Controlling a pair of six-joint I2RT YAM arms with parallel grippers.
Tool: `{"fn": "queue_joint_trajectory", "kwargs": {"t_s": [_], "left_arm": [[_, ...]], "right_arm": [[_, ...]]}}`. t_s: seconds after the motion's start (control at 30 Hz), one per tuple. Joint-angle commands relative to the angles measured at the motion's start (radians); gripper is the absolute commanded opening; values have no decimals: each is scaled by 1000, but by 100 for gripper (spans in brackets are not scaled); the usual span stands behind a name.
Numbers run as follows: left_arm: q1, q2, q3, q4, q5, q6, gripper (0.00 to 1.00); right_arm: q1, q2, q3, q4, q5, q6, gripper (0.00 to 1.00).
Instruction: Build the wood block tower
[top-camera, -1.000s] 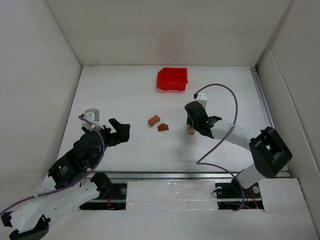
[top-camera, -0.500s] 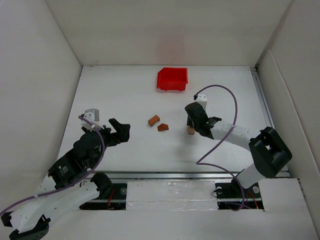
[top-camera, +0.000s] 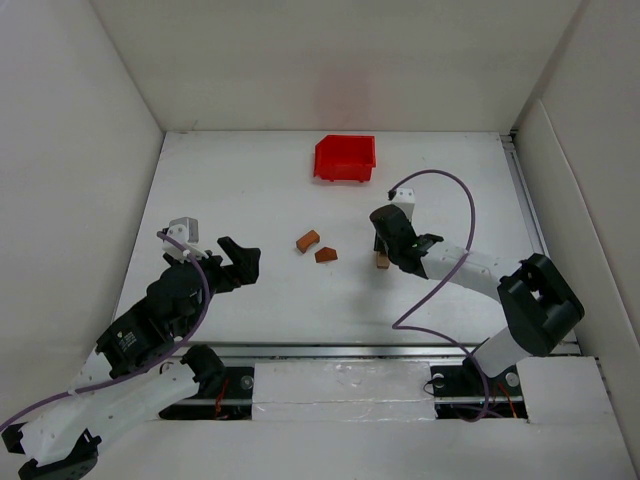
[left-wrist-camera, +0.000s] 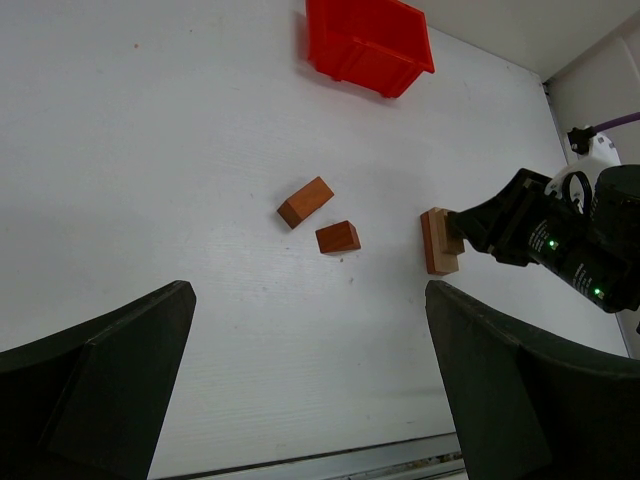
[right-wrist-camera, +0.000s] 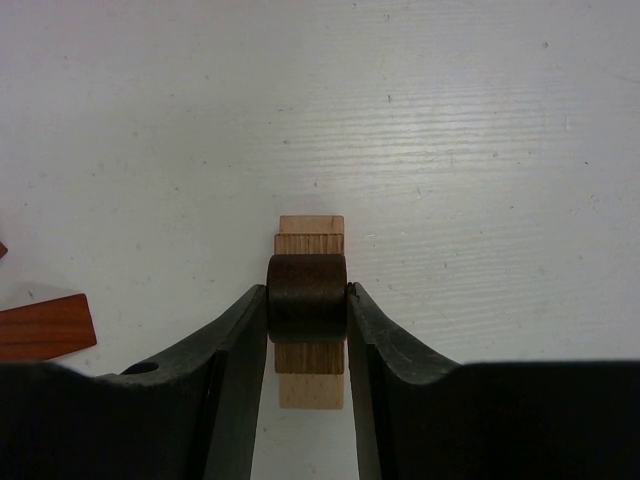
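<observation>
One dark block (right-wrist-camera: 307, 285) (in right gripper (right-wrist-camera: 307, 300))

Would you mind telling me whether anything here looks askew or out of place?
Nothing stands out. The right tool grips a dark block centred on the tan stack; an orange-brown block and a reddish-brown block lie loose nearby.

The table (top-camera: 250, 200) before my arms is white and carries four things. The red bin (top-camera: 345, 158) stands at the far side, close to the middle. Nearer to me, around the centre, two brown blocks lie flat, close together but not touching: the orange block (top-camera: 307, 240) on the left and the darker block (top-camera: 326, 255), with a peaked end, a little nearer. The tan block (top-camera: 382, 262) lies to their right, apart from them.
</observation>
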Motion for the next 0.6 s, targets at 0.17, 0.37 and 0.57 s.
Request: {"fn": "queue_joint_trajectory", "kwargs": {"t_s": [0.17, 0.37, 0.57], "left_arm": [[-1, -13, -3, 29, -6, 14, 99], [-1, -13, -3, 28, -7, 14, 99], [-1, -13, -3, 29, -7, 14, 99]], "right_arm": [[5, -4, 2, 27, 45, 17, 2], [14, 2, 5, 24, 46, 22, 2], [14, 10, 4, 27, 46, 23, 3]]}}
